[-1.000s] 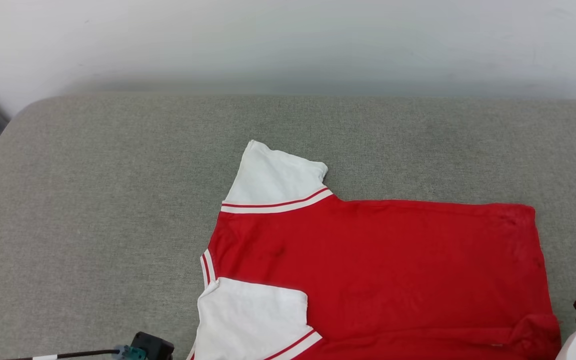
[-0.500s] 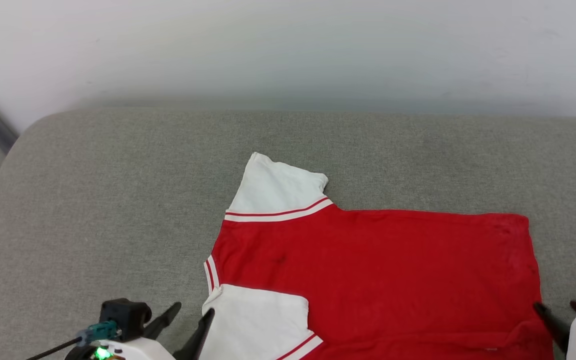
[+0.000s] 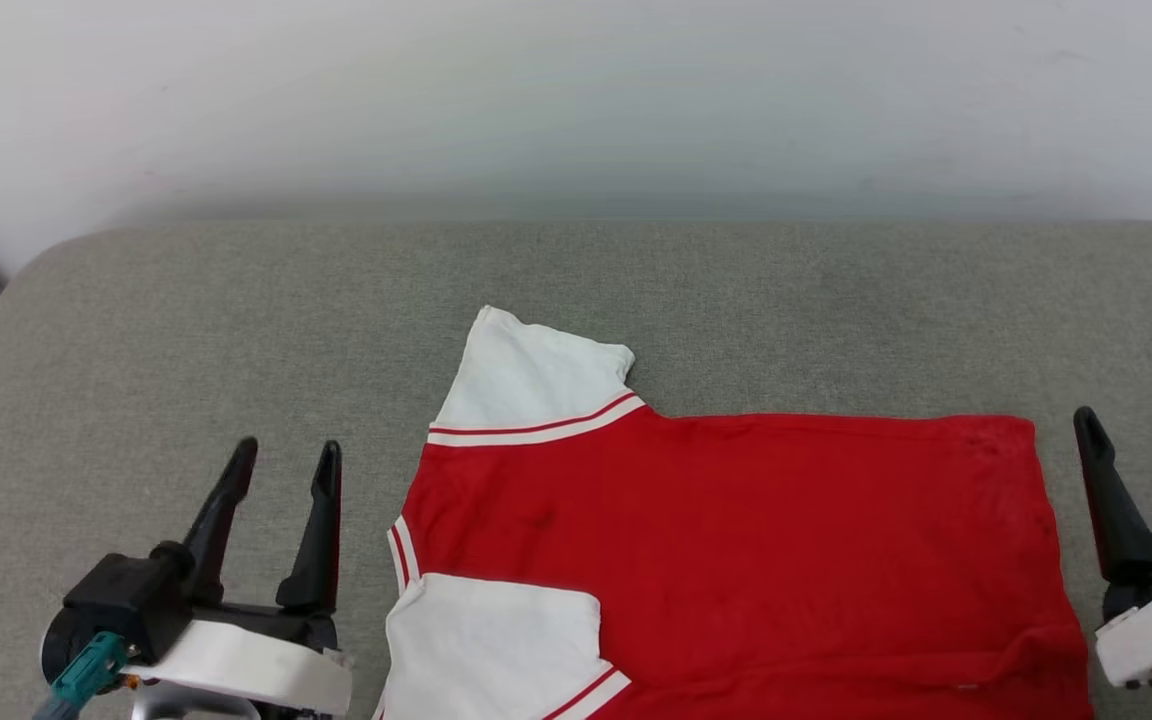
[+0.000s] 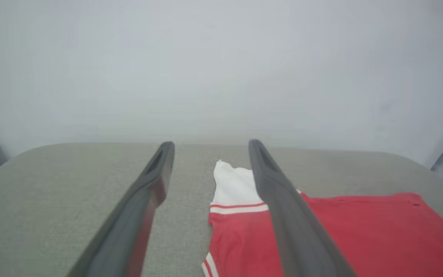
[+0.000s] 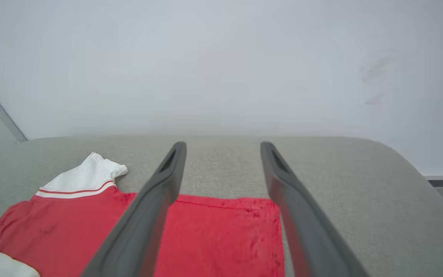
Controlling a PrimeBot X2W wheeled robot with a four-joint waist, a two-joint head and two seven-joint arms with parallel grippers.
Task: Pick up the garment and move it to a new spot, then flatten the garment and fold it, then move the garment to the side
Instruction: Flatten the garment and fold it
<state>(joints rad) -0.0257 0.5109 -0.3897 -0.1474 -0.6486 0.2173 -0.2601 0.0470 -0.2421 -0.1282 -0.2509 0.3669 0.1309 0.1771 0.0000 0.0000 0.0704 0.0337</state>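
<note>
At the left, the left hand [image 3: 287, 448] is seen over the grey cushion [image 3: 136, 330], its fingers parted and nothing gripped. Just beside it the garment [image 3: 736, 540] is spread flat, one white sleeve folded onto the red body, the other laid out towards the wall. Just past the hem, the right hand [image 3: 1127, 413] is likewise parted and empty

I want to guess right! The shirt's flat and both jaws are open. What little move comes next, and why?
Probably the left gripper reaches to the far white sleeve to fold it in: the near sleeve already lies over the jersey, and its jaws stand open.
</note>
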